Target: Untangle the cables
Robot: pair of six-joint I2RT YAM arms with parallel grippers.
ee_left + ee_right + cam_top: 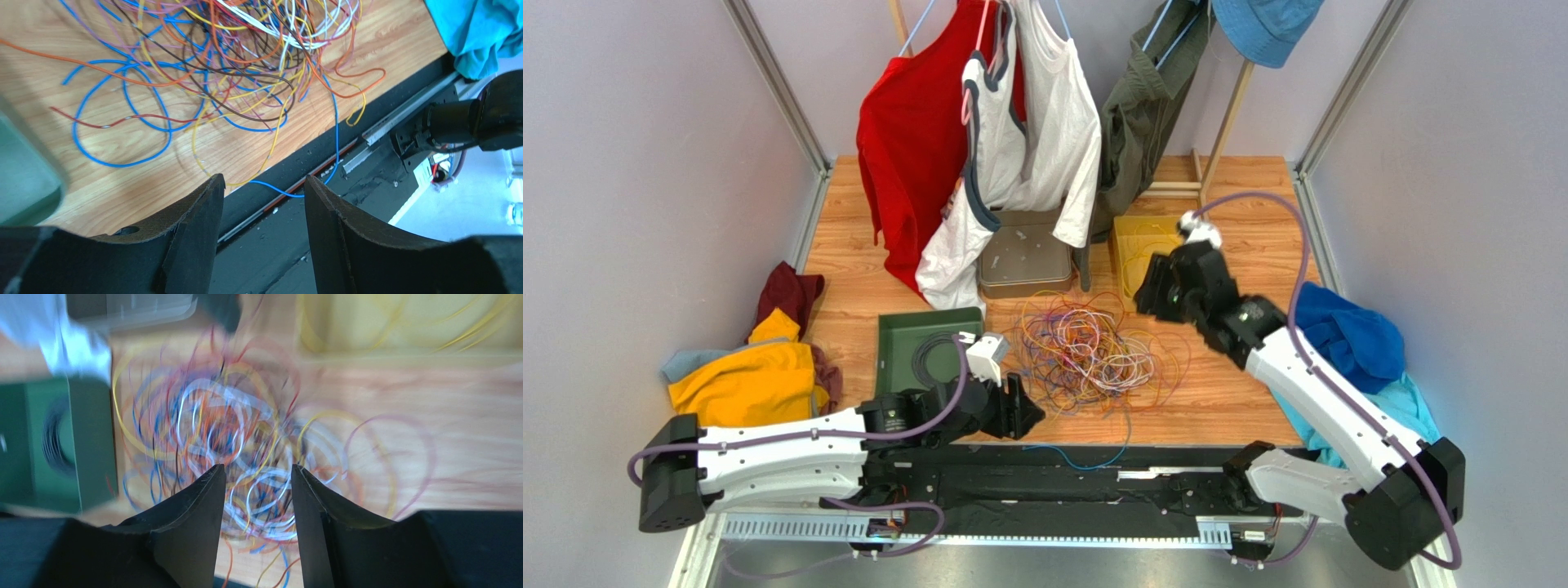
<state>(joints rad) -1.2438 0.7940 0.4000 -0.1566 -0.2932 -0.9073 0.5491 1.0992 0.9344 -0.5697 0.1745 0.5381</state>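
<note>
The cables [1090, 349] lie in a loose snarl of orange, yellow, purple, blue, white and dark wires on the wooden table, mid-centre. My left gripper [1024, 410] is open and empty at the snarl's near-left edge; in the left wrist view its jaws [264, 184] stand apart over the table's front edge, with a blue cable [334, 135] trailing over the black rail. My right gripper [1149, 288] is open and empty, raised at the snarl's far right. In the right wrist view [258, 474] the cables [245, 429] show blurred beyond the jaws.
A green tray [922, 343] sits left of the snarl, a grey tray [1026, 257] behind it, and a yellow tray [1143, 239] holding yellow cables at the back right. Clothes hang on a rack [1014, 110] at the back. Clothing piles lie at the left [756, 374] and right [1357, 337].
</note>
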